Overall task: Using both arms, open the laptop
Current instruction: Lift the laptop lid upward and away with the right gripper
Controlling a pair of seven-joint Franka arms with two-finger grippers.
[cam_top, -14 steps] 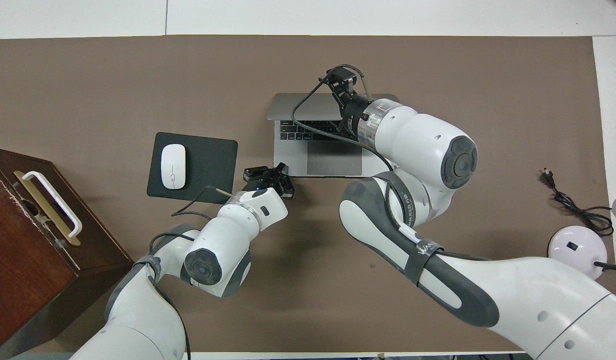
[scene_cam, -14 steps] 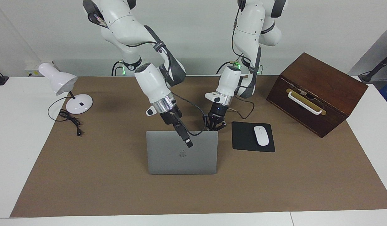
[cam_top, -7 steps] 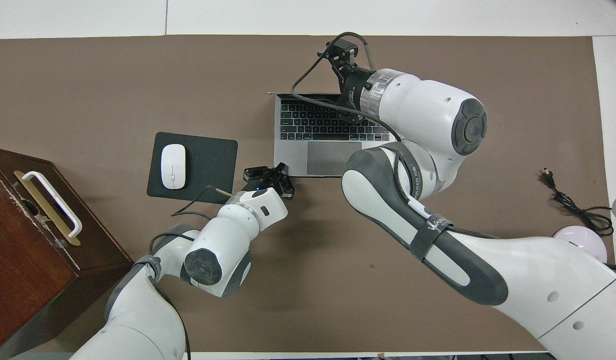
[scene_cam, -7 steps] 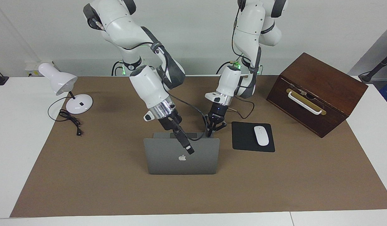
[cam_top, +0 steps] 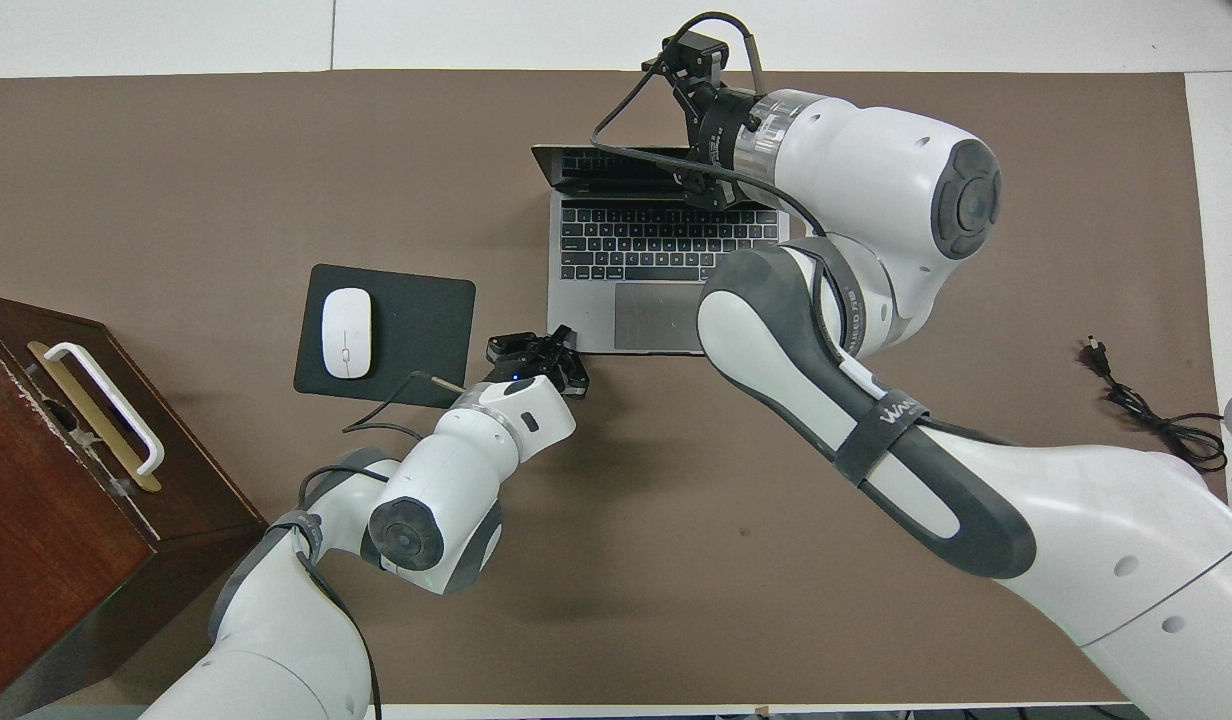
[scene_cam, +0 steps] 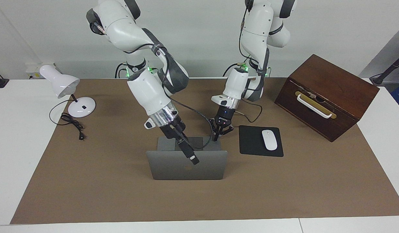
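at the corner of the laptop's base nearest the robots, toward the left arm's end of the table, the left hand (scene_cam: 217, 137) presses down with its black fingers shut together. the right hand (scene_cam: 192, 158) reaches over the raised lid's top edge; whether its fingers are open or closed i cannot tell. the thin silver-grey metal laptop (scene_cam: 187, 165) stands open in the middle of the brown table (scene_cam: 121, 200) mat, dark keyboard and grey trackpad showing. beside it, toward the left arm's end, a white mouse (scene_cam: 269, 139) lies on a black mousepad (scene_cam: 251, 142).
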